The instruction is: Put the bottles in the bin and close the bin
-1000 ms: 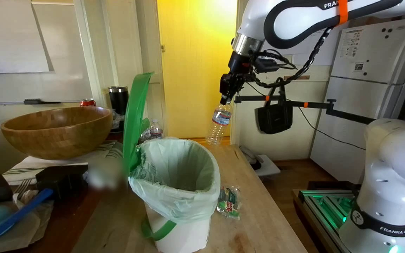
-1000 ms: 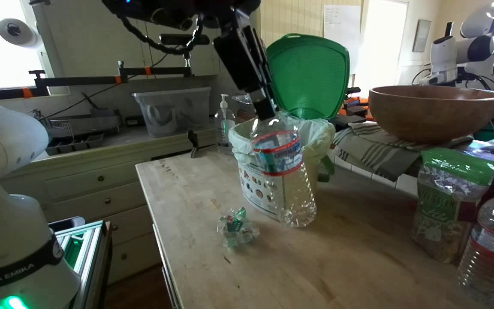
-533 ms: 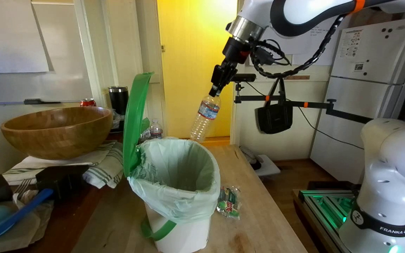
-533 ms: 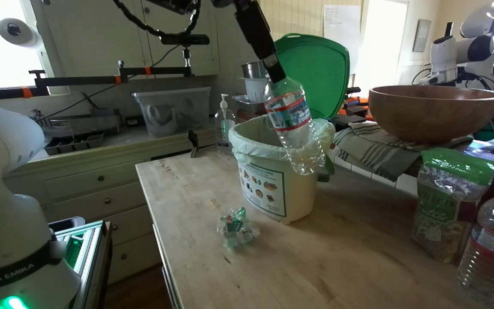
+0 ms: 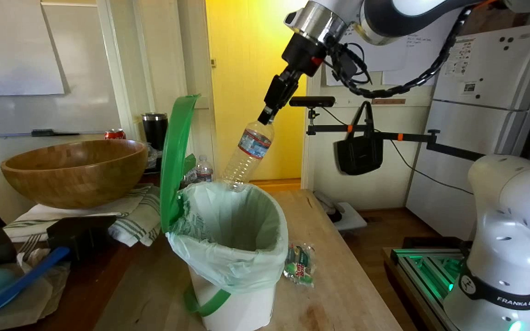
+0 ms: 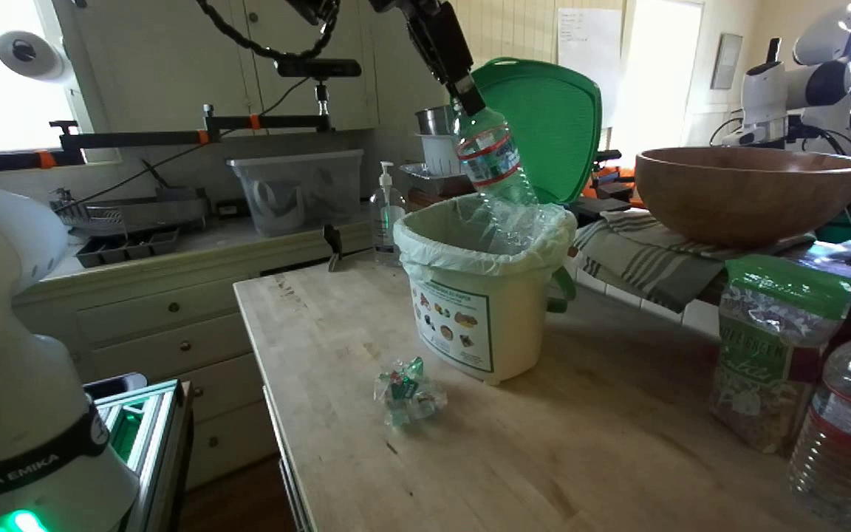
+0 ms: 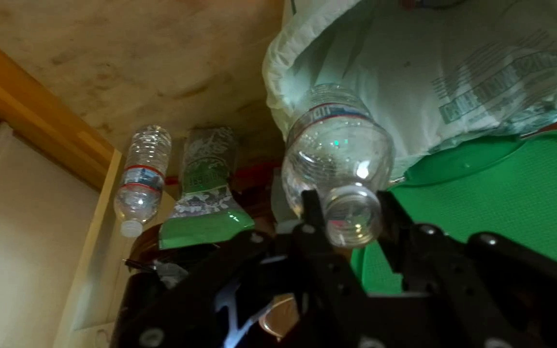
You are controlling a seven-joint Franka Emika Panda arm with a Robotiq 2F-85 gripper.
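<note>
The end effector (image 7: pixel 349 198) is narrowed onto the neck of a water bottle (image 6: pixel 490 159), one black finger to each side. The bottle is clear, thin, ridged plastic with a red-and-blue label band; it tilts, base downward, at the rim of the waste bin (image 5: pixel 246 308), and its base is just inside. Pale green film makes the bag (image 5: pixel 233 266), wrinkled and folded over the rim. The lid (image 6: pixel 536 133), green plastic with a finely textured face, stands open. A second water bottle (image 6: pixel 850 428), white-capped, stands upright just beside a green-topped pouch (image 6: pixel 773 362). Near the bin, a crumpled clear wrapper (image 6: pixel 409 395) lies on the bench (image 6: pixel 617 443), whose smooth pale wood carries dark stains. A broad, round wooden bowl (image 6: pixel 750 199) sits on striped cloth (image 6: pixel 643 255). In an exterior view, a yellow door (image 5: pixel 256 59) and a white refrigerator (image 5: pixel 467 119) back the room; in an exterior view, a counter (image 6: pixel 196 258) with round-knobbed drawers (image 6: pixel 137 307) bears a translucent storage tub (image 6: pixel 307 196).
</note>
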